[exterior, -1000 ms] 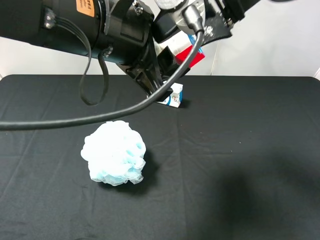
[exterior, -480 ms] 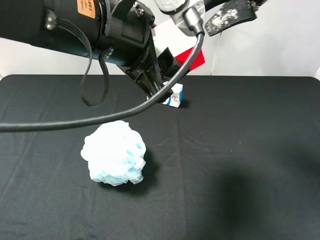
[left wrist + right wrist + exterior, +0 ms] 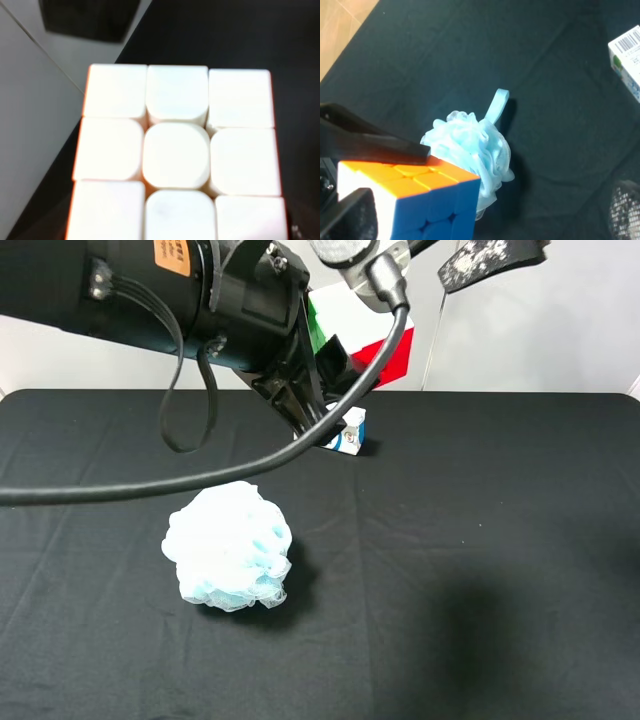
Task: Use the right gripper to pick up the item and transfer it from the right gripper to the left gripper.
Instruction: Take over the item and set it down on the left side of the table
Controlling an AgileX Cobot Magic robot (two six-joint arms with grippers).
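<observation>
Exterior high view: cube [image 3: 350,322] is held in the air above the far middle of the counter [image 3: 500,540], green, white and red faces showing; it sits in the left end effector [image 3: 322,380], which is clamped on it. Right end effector [image 3: 490,260] is apart from the cube, up and to the right, jaws spread, holding nothing. Judged from this, the hand-over is essentially made.

Left wrist view: white face of the cube fills the frame, square to the camera; it looks seated deep between the fingers.

Right wrist view: orange and blue faces visible, with a black finger [image 3: 370,142] lying flat against the orange face.

Sponge [image 3: 228,547] and carton [image 3: 345,430] are on the counter, well below the cube and not touching it.

Handling, as judgement:
- rigid plastic, light; will not deform under the jaws;
- faces look smooth and glossy, so likely to slip under a weak pinch;
- layers may twist if loaded off-centre;
- best hold is two opposite flat faces, pads over the centre tiles, not on edges or corners.
</observation>
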